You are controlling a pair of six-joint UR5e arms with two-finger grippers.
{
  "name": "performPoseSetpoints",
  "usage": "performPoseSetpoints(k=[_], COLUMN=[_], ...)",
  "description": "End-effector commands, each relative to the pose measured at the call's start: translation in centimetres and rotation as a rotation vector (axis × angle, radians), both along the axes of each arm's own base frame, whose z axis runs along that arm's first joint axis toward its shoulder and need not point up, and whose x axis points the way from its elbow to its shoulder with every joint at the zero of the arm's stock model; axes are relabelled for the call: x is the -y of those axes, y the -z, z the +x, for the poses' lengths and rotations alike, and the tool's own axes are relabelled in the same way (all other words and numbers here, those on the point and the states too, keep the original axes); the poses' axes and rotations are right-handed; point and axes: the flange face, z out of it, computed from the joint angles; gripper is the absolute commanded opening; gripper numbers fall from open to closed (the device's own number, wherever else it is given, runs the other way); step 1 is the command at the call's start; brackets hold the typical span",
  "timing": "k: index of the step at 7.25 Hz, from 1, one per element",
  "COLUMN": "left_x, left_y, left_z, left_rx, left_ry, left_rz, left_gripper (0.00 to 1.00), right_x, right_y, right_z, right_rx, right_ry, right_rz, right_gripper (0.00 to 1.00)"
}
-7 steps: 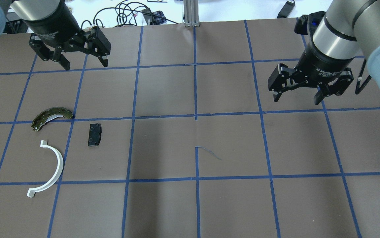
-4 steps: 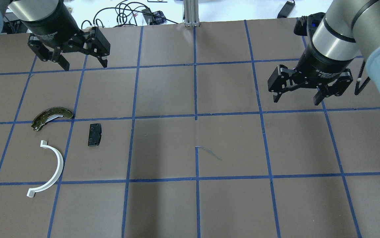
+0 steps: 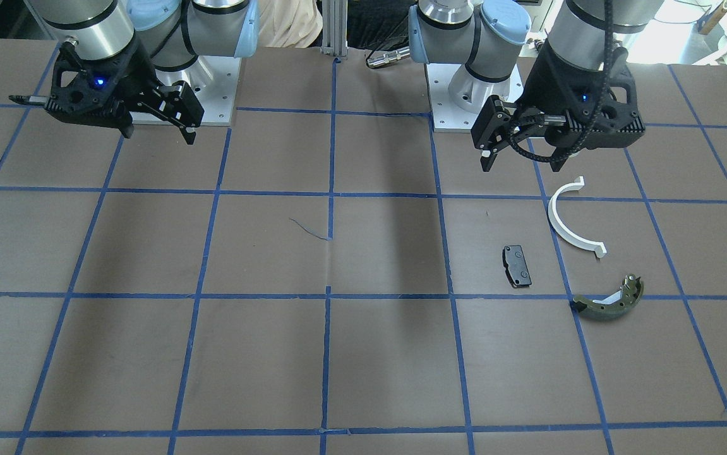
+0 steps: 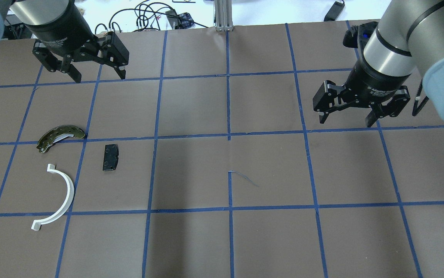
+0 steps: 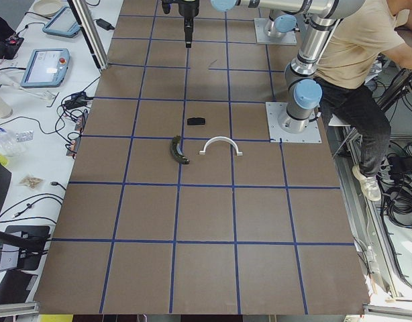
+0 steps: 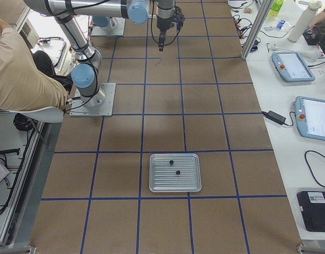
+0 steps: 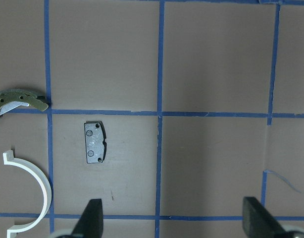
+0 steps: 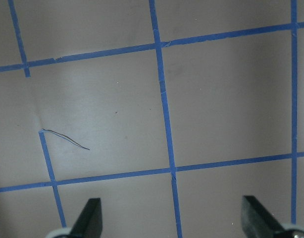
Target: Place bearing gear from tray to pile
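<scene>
the pick has not begun: the right pincer [image 4: 346, 121] and left pincer [image 4: 99, 77] hang wide open, empty. the bearing gear, likely one of two small dark parts [image 6: 178, 172], lies in the tray [image 6: 190, 183], well apart from the pile [image 4: 110, 157]; the right arm must reach there.

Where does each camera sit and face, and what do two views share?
Front-facing: across the table, facing the robot's bases; left gripper on its right.
Overhead: behind the robot, looking forward and down; right gripper on its right.
Exterior left: table end by the pile; left arm near.
Exterior right: opposite end, by the tray; right arm near.
Left wrist: down on the black pad; left fingers below.
Right wrist: down on the table's taped grid; right fingers below.
Shared: overhead and left wrist both show white half-ring, olive shoe.
</scene>
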Motion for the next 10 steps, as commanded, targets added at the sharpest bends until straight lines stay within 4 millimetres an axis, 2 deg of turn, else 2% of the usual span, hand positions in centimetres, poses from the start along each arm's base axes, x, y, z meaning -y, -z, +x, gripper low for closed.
performPoseSetpoints(k=[1, 3, 6, 8, 10], left_x=[0.0, 0.0, 0.0, 0.1, 0.1], left_y=[0.0, 0.0, 0.0, -0.2, -0.2], left_z=[0.0, 0.0, 0.0, 0.1, 0.1], left_rx=[0.001, 0.004, 0.002, 0.002, 0.001], left_ry=[0.037, 0.037, 0.037, 0.036, 0.036], left_rz=[0.001, 0.001, 0.001, -0.002, -0.002], left_gripper=[1.00, 1.00, 1.00, 1.00, 1.00], right_x=[0.7, 2.0, 2.5, 3.9, 4.8], right_y=[0.4, 0.8, 1.1, 2.9, 5.3], right_z=[-1.5, -8.1, -16.7, -22.8, -30.3], right_rx=[0.001, 0.009, -0.040, -0.046, -0.100], right_ry=[0.026, 0.095, 0.048, -0.026, -0.186], right_rz=[0.008, 0.014, 0.004, -0.014, -0.024], right_gripper=[1.00, 1.00, 1.00, 1.00, 1.00])
